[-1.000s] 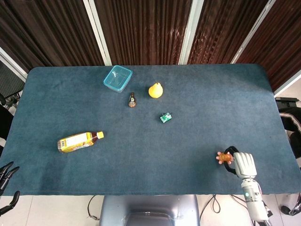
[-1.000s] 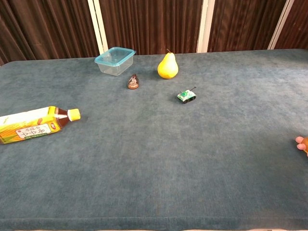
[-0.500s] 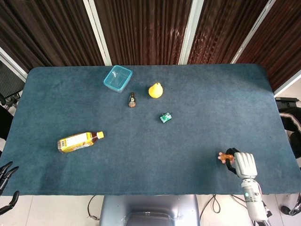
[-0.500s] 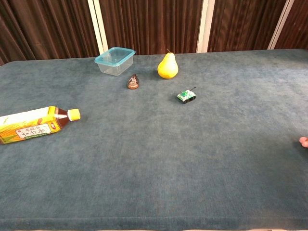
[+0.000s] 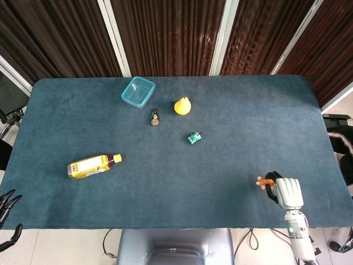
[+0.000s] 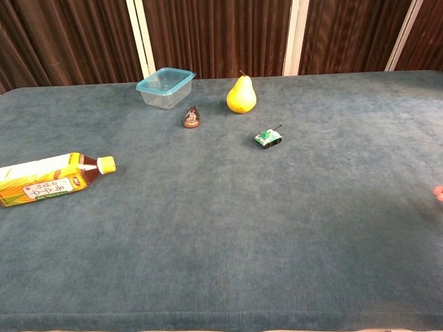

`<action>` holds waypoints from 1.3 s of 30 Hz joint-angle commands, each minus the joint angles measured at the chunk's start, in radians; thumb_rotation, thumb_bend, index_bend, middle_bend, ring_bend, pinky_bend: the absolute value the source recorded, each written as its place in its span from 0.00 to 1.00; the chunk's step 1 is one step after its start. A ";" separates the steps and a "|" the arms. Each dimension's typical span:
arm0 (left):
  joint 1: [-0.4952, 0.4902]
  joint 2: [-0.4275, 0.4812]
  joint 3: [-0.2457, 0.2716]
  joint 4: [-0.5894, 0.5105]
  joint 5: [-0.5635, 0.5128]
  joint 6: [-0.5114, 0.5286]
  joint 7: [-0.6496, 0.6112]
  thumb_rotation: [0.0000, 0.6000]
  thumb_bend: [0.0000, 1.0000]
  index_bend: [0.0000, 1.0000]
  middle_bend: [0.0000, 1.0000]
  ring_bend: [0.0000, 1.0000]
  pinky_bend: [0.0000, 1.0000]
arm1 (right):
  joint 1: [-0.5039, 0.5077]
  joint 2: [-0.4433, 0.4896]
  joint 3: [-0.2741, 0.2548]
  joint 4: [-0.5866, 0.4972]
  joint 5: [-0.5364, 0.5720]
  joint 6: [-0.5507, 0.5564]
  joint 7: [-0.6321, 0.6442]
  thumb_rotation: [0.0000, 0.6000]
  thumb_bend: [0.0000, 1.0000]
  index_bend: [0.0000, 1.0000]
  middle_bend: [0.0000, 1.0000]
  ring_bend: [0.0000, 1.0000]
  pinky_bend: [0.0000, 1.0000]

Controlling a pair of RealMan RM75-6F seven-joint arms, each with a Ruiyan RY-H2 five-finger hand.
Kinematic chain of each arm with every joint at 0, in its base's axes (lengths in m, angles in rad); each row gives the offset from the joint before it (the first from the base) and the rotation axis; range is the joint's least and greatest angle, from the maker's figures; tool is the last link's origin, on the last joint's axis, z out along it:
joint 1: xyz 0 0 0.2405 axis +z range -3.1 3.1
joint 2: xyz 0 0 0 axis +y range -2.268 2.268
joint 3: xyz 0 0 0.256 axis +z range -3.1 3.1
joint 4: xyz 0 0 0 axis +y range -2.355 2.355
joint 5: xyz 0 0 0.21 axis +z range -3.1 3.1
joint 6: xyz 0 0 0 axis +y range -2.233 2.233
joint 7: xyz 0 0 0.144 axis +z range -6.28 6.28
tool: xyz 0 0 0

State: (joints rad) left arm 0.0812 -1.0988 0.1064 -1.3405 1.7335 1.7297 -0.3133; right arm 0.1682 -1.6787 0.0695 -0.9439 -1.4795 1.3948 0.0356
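My right hand (image 5: 288,192) is at the table's near right corner and grips a small orange and pink toy (image 5: 264,180), which sticks out to its left. Only a pink tip of that toy (image 6: 439,194) shows at the right edge of the chest view. My left hand (image 5: 6,212) hangs off the table's near left corner, its dark fingers apart and holding nothing. Nearest to it on the table lies a yellow-labelled tea bottle (image 5: 92,165) on its side, cap pointing right.
A clear blue-rimmed container (image 5: 138,91) stands at the back, with a yellow pear (image 5: 182,105) to its right. A small brown figurine (image 5: 155,117) and a green toy tank (image 5: 193,138) sit nearer the middle. Blue cloth (image 5: 231,121) covers the table.
My right hand has drawn slightly right with the toy, which has slid almost out of the chest view. The left hand and the table objects have not moved.
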 commanded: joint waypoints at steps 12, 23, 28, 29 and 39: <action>0.002 -0.001 0.002 0.004 0.001 0.002 -0.001 1.00 0.47 0.11 0.00 0.08 0.38 | -0.046 0.110 -0.031 -0.175 0.002 0.023 -0.082 1.00 0.11 0.00 0.19 0.96 1.00; 0.001 0.000 0.003 -0.003 0.000 -0.004 0.007 1.00 0.47 0.11 0.00 0.08 0.38 | -0.100 0.265 -0.031 -0.453 -0.023 0.130 -0.112 1.00 0.03 0.00 0.08 0.90 0.99; 0.001 -0.001 0.003 -0.004 0.002 -0.004 0.015 1.00 0.47 0.11 0.00 0.08 0.38 | -0.103 0.284 -0.037 -0.486 -0.014 0.105 -0.089 1.00 0.03 0.04 0.10 0.90 0.98; 0.001 -0.001 0.003 -0.005 0.001 -0.005 0.016 1.00 0.47 0.11 0.00 0.08 0.38 | -0.101 0.273 -0.033 -0.474 -0.017 0.109 -0.070 1.00 0.03 0.08 0.12 0.90 0.98; 0.001 0.000 0.003 -0.007 0.001 -0.006 0.016 1.00 0.47 0.11 0.00 0.08 0.38 | -0.056 0.186 -0.017 -0.333 -0.008 0.039 -0.073 1.00 0.07 0.49 0.39 0.97 0.99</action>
State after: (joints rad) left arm 0.0819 -1.0989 0.1093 -1.3479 1.7343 1.7240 -0.2976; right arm 0.0915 -1.4614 0.0442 -1.3174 -1.4973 1.4684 -0.0257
